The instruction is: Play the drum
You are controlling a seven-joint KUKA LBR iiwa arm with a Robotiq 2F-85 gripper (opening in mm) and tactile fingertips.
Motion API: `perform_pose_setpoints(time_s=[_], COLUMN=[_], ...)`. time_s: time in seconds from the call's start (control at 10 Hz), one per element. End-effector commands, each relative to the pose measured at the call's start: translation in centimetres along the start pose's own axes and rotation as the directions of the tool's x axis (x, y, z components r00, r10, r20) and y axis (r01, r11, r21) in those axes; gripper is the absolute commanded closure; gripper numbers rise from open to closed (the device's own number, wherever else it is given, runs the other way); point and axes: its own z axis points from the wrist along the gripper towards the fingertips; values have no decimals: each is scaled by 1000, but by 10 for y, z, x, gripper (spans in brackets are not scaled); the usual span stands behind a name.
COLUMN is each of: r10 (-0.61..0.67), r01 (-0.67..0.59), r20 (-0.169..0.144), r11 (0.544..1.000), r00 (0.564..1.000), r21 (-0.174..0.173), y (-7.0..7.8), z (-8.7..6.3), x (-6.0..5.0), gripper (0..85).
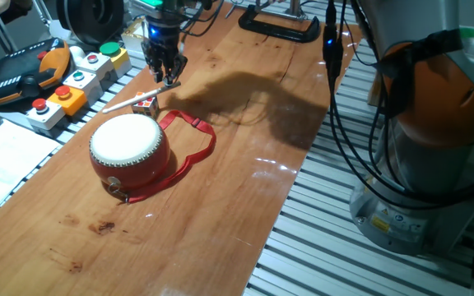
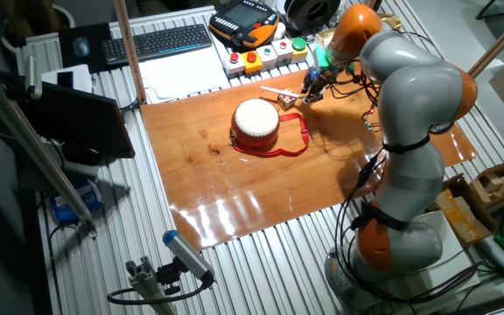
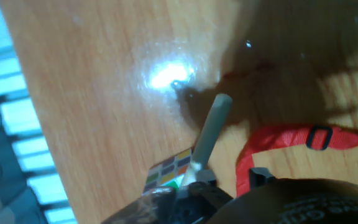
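The drum (image 1: 127, 140) stands on the wooden board, red-bodied with a cream skin, and its red strap (image 1: 189, 148) loops out to the right. It shows in the other fixed view too, the drum (image 2: 256, 118) near the board's far edge. My gripper holds a pale stick (image 1: 128, 103) in the air just behind it, beside a small multicoloured cube (image 1: 146, 104). My gripper (image 1: 169, 80) hangs at the stick's right end, fingers pointing down. In the hand view the stick (image 3: 210, 134) runs up from my gripper (image 3: 197, 190), with the cube (image 3: 168, 171) to its left and the strap (image 3: 291, 138) to its right. The fingertips themselves are hidden.
A box of coloured push buttons (image 1: 76, 82) and an orange pendant (image 1: 23, 74) sit off the board's left edge. A black clamp (image 1: 278, 25) grips the far edge. The arm's base (image 1: 434, 148) and cables stand at the right. A keyboard (image 2: 160, 42) lies beyond the board.
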Motion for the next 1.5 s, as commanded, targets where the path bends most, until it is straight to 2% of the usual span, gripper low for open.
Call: perform_pose_setpoints(time_s=[0.0,0.2,0.7,1.0,1.4], r10=[83,76,80,78,80], r01=[-82,-76,-80,-77,-80], r20=[2,-8,-12,4,8], r11=[996,997,997,997,996], r00=[997,997,997,997,997], r21=[-22,-17,-15,-24,-32], y=[0,2,7,9,12], z=[0,4,17,15,19], x=[0,-2,-6,-6,-8], gripper=[403,343,347,353,363])
